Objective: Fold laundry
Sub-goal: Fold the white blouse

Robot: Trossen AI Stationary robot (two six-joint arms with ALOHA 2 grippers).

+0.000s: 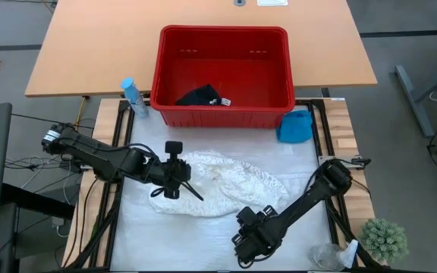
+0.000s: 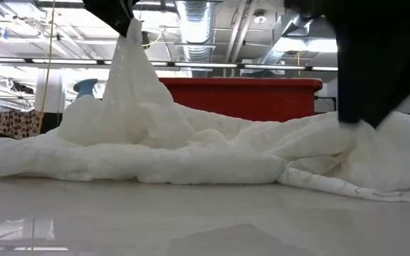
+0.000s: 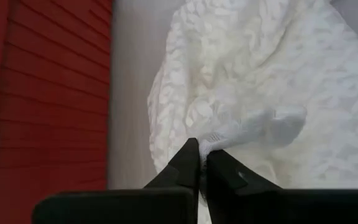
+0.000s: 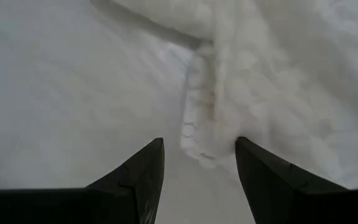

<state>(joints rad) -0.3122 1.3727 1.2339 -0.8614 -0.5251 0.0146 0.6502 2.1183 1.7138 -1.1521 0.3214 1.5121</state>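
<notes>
The cream-white lacy cloth [image 1: 226, 182] lies heaped on the white table cover, with one point of it pulled up into a peak [image 2: 130, 43]. My left gripper [image 1: 174, 182] is over the cloth's left part, shut on it. My right gripper [image 1: 246, 231] is open at the cloth's near right end; in its wrist view the fingers [image 4: 148, 168] stand on either side of a narrow tail of cloth [image 4: 201, 137] without touching it. The dark garment [image 1: 199, 96] lies inside the red basket. The turquoise garment [image 1: 296, 126] sits just right of the basket. My left gripper pinches a small bunched bit of the lacy cloth [image 3: 215, 138] between its two fingertips, coming from above. That bit is lifted and drawn up into a peak [image 2: 130, 43], while the rest of the cloth stays on the table [image 2: 191, 153].
The red basket [image 1: 165, 83] stands at the far edge of the work area. A blue bottle [image 1: 133, 95] stands to its left. A small plant [image 1: 385, 239] and a clear plastic item [image 1: 331, 256] sit at the near right corner. Bare table cover lies near and left of the cloth.
</notes>
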